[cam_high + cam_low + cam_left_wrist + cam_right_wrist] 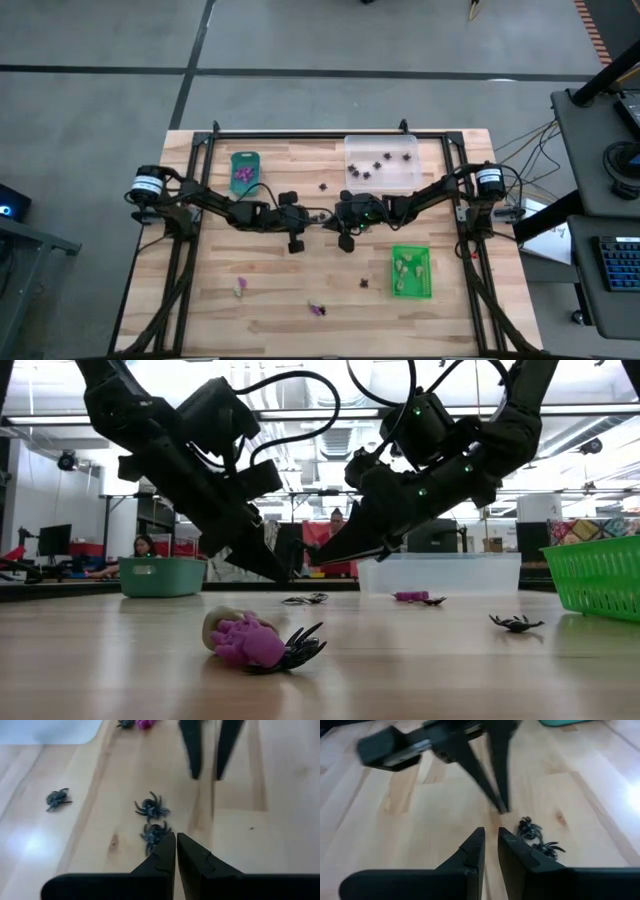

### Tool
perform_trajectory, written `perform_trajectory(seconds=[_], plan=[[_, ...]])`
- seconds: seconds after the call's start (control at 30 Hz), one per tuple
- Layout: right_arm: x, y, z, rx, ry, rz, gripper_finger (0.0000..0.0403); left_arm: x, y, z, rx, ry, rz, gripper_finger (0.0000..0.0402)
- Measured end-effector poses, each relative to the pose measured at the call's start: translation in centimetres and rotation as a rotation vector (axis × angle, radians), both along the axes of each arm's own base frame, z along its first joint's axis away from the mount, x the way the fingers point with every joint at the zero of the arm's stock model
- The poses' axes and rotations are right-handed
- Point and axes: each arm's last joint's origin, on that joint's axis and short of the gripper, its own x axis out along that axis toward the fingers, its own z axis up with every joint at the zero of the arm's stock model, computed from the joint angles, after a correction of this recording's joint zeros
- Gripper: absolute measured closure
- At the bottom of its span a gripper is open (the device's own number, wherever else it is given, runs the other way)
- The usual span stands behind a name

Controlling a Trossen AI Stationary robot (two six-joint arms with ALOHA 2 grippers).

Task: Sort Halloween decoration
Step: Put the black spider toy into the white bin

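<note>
Start from the tabletop (270, 290): three trays ring the work area. The clear tray (381, 163) at the far side already holds several black pieces, the bright green tray (411, 271) on the right holds pale ones, and the small teal tray (245, 171) on the left holds purple ones. So black spiders belong in the clear tray.

Both arms meet over the middle of the tabletop. Your left hand (175, 851) has its fingers pressed together and carries nothing. Your right hand (490, 845) shows a thin gap between its fingers, and I see nothing pinched in it, though the tips are hard to read.

The pieces at issue are two black spiders (152, 809) lying just beside each other on the wood, right by both sets of fingertips. A third spider (58, 798) sits apart from them, and more loose trinkets, including a purple one (246, 641), lie nearer the front edge.

To do this well, use one hand only and back the other away, since the two are crowding the same spot. Spread the fingers before descending, straddle a single spider, not the pair, and close on its body rather than the thin legs. Then lift clear before carrying it to the clear tray.
</note>
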Motion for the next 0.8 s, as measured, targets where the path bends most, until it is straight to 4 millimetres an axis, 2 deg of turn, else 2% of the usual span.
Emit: perform_trajectory(seconds=[0.3,0.57,0.8], plan=[[0.0,0.2,0.0,-0.003,0.002,0.0,0.036,0.5,0.9,0.2,0.121,-0.036,0.008,0.0401],[0.0,0.2,-0.1,-0.008,0.012,0.003,0.036,0.6,1.2,-1.9,0.124,0.025,0.014,0.0401],[-0.1,0.2,-0.2,-0.011,0.019,0.005,0.036,0.7,1.0,-2.2,0.095,0.018,0.017,0.0401]])
